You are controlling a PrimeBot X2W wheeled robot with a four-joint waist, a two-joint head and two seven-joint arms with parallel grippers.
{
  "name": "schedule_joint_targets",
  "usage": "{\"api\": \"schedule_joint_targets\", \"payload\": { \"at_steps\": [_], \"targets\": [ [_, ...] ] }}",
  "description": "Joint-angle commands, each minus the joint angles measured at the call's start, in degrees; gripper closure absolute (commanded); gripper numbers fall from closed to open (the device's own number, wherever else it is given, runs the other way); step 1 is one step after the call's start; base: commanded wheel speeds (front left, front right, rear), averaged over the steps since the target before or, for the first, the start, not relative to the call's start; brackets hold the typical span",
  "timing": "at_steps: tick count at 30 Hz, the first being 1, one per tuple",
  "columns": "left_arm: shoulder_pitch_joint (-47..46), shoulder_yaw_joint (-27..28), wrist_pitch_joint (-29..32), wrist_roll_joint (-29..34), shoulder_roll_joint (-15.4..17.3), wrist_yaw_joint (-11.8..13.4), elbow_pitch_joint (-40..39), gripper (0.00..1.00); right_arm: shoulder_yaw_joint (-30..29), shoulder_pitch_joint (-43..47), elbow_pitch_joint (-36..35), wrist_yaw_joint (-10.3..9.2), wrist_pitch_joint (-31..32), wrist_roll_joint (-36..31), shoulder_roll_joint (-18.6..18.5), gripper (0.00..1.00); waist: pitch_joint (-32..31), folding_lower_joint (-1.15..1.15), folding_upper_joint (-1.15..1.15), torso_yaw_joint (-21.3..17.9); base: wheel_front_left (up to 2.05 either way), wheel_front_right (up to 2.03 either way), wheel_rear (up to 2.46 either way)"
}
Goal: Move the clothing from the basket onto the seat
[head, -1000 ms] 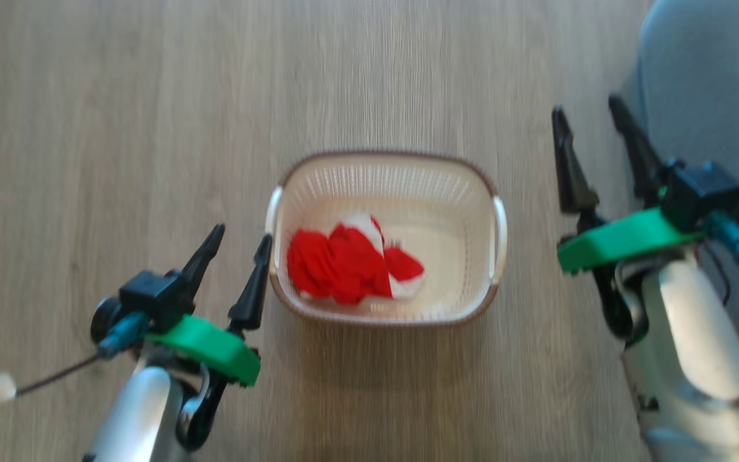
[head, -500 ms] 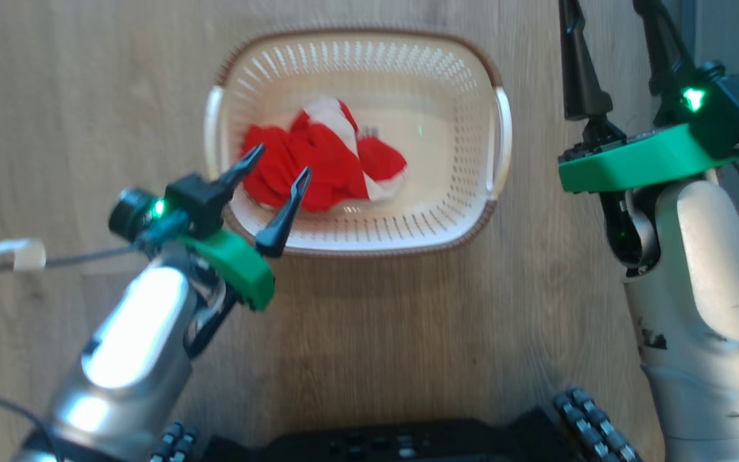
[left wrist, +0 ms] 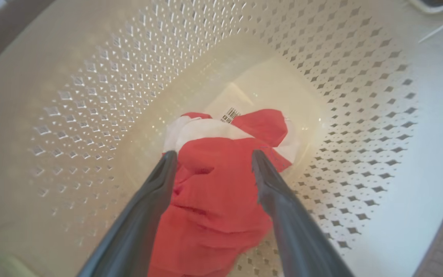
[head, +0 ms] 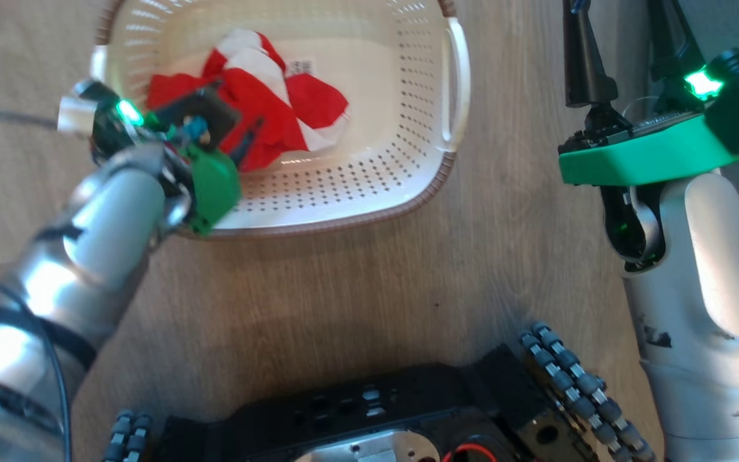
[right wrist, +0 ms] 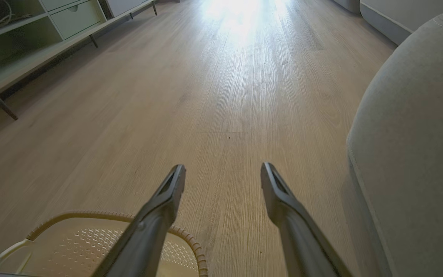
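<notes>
**Left wrist view: spread jaws astride the clothing in the basket**

We see the clothing (left wrist: 214, 184) bunched in a heap on the bottom of the basket (left wrist: 90, 96), red with white panels. A barcode sticker (left wrist: 230, 114) lies just beyond it. Our left jaws are spread wide and reach down inside the basket, with one finger (left wrist: 144, 215) on each side of the heap. Red cloth fills the gap between them, and nothing is pinched. We cannot tell whether the tips touch the cloth.

From the head view, the basket stands on the wooden floor (head: 344, 289) ahead of our black base (head: 356, 417). Our left arm (head: 87, 244) leans over its near left rim. Our right jaws are spread too and hold nothing. They hang to the right of the basket, apart from it, pointing away over bare floor. In the right wrist view the seat (right wrist: 417, 134) rises just right of those jaws, and a low shelf unit (right wrist: 33, 42) stands far off at that view's left.
</notes>
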Motion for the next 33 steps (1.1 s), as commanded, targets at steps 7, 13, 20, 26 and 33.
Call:
{"api": "schedule_joint_targets", "payload": {
  "at_steps": [7,13,20,26,33],
  "targets": [
    [-7.11,-3.92,6.24,5.86,-1.04,1.62,8.49,0.00,2.23,1.32,-2.71,-0.02,-0.37,2.84,0.70,0.00,3.56,-0.01,0.00,-3.66,0.00,0.00,0.00],
    [-9.43,-7.14,10.71,8.11,-2.22,1.27,13.30,0.00,2.92,1.83,-3.00,-0.02,-0.37,4.60,0.70,0.00,4.36,-0.01,0.00,-5.10,0.00,0.00,0.00],
    [-9.88,-10.51,12.88,10.24,-3.20,1.49,16.72,0.00,3.23,2.18,-2.98,-0.02,-0.37,5.69,0.70,0.00,4.50,-0.01,0.00,-5.66,0.00,0.00,0.00],
    [-9.70,-10.42,11.72,9.33,-3.59,1.56,17.50,1.00,3.10,1.65,-2.82,-0.02,-0.37,5.73,0.70,0.00,4.02,-0.01,0.00,-5.56,0.00,0.00,0.00],
    [-8.00,-8.02,6.25,5.56,-6.32,2.03,16.58,1.00,1.83,1.54,-1.31,-0.02,-0.37,3.64,0.70,0.00,-1.22,-0.01,0.00,-2.94,0.00,0.00,0.00]
  ]
}}
